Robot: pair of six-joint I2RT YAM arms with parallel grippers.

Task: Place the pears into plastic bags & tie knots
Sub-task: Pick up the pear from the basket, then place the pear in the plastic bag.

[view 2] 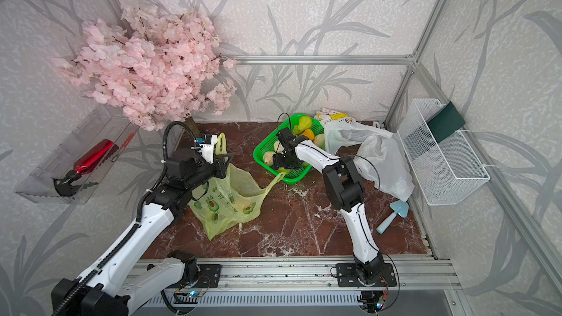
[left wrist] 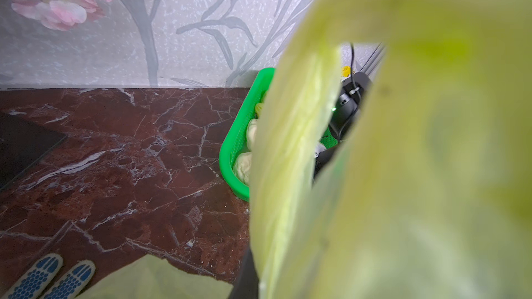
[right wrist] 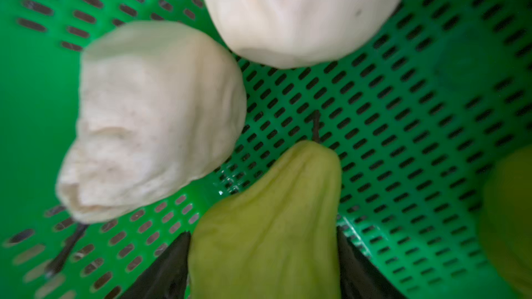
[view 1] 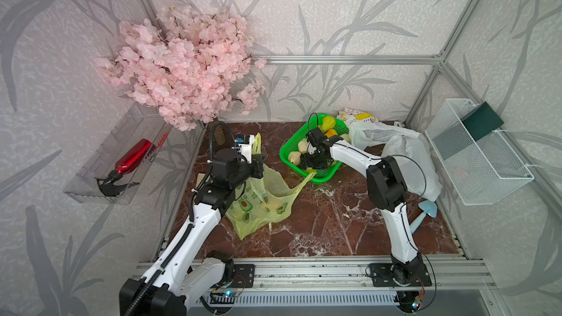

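A translucent yellow-green plastic bag (view 1: 267, 196) with avocado print stands open on the marble. My left gripper (view 1: 258, 161) is shut on its raised handle (view 1: 257, 142), and the bag fills most of the left wrist view (left wrist: 403, 168). A green perforated basket (view 1: 322, 178) holds several pears, cream (view 1: 294, 157), green (view 1: 329, 122) and orange (view 1: 331, 133). My right gripper (right wrist: 263, 234) is down in the basket. Its fingers (right wrist: 172, 266) are open on both sides of a green pear (right wrist: 267, 211) lying on the basket floor beside two cream pears (right wrist: 155, 122). No knots show.
Two white plastic bags (view 1: 404, 150) lie crumpled behind the right arm, one with a yellow label (view 1: 359, 117). A blue toy shovel (view 1: 424, 214) lies at the right edge. A white wire basket (view 1: 474, 153) hangs on the right wall, and pink blossoms (view 1: 182, 65) overhang the back left corner.
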